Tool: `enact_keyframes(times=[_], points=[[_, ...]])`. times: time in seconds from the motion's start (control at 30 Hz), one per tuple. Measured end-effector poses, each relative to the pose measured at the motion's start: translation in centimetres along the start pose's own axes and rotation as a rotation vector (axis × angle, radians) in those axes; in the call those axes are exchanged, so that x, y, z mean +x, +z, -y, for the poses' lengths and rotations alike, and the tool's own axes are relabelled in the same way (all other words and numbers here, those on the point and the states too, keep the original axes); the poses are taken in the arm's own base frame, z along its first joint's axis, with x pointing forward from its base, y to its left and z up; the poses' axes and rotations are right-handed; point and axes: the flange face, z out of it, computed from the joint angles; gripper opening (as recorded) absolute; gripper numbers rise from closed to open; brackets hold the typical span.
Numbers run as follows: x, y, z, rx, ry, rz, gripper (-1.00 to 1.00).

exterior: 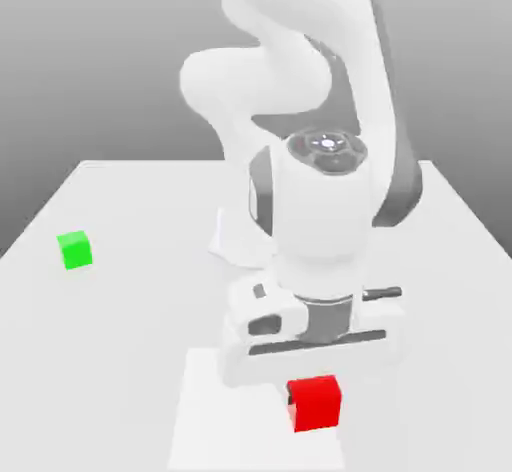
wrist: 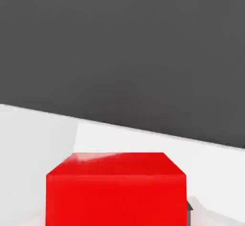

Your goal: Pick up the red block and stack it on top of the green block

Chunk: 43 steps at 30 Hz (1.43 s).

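The red block (exterior: 316,403) is up in the air, over the front part of the table in the exterior view; the green block (exterior: 75,250) sits well apart from it, far off toward the exterior view's left; nothing is on top of the green block, so the stacking is not done yet.

The arm is low over the red block; the gripper (exterior: 312,385) is right down on it; in the hand view the red block (wrist: 116,189) is very close and big, right under the hand. The red block looks like it is up in the air, not resting on the table; so I think the job is at the lifting and carrying step.

The jaws are pulled in as tight as they go here; they look clamped on the red block, one on each side; a small dark bit of a finger (wrist: 190,205) peeks out just beside the block in the hand view. I cannot see the finger pads themselves press on the block in the exterior view, since the hand hides them; so the hold is my best guess from how close it all is.

What is left: carry the red block across to the green block; set it down on top, lined up well; then let go.
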Motion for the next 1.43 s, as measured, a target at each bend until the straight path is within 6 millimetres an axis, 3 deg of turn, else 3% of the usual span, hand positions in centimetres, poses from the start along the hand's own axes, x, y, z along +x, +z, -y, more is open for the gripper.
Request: enact_keyframes(times=[0.1,0.17,0.3,0.4,0.53,0.67,0.77,0.87,1.43], points=[[4.0,-0.8,-6.9,-0.022,0.202,-0.021,-1.00],[7.0,-1.4,-14.2,-0.039,0.401,-0.032,-1.00],[8.5,-2.3,-26.5,-0.062,0.737,-0.042,-1.00],[7.5,-2.7,-33.3,-0.068,0.938,-0.042,-1.00],[4.5,-2.9,-41.2,-0.064,1.202,-0.029,-1.00],[-0.4,-2.6,-48.6,-0.047,1.491,-0.002,-1.00],[-4.9,-2.1,-52.8,-0.022,1.706,0.027,-1.00],[-6.3,-1.2,-53.8,0.008,1.776,0.060,-1.00],[-6.5,4.4,-53.7,0.023,1.787,0.071,-1.00]])
